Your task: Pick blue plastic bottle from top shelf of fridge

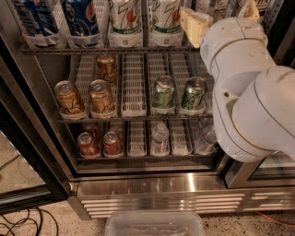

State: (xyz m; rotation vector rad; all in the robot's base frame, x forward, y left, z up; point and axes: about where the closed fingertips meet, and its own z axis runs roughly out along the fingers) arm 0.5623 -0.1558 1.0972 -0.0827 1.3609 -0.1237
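Open fridge point(156, 186). At one o'clock the gripper point(223, 17) is at the top shelf point(106, 49), cream fingers point(196, 25) spread wide either side of the blue plastic bottle point(209, 4), which is mostly hidden.

Gold metal cans point(101, 94), green metal cans point(163, 92) on middle wire rack point(133, 83); red cans point(112, 143) below; clear plastic bin point(154, 223) on floor point(55, 217); hand point(221, 16) upper right.

Bulky white arm point(249, 92) of smooth rounded shells, faintly scuffed, fills the right of the frame; its pale cream gripper point(214, 14) sits at upper right
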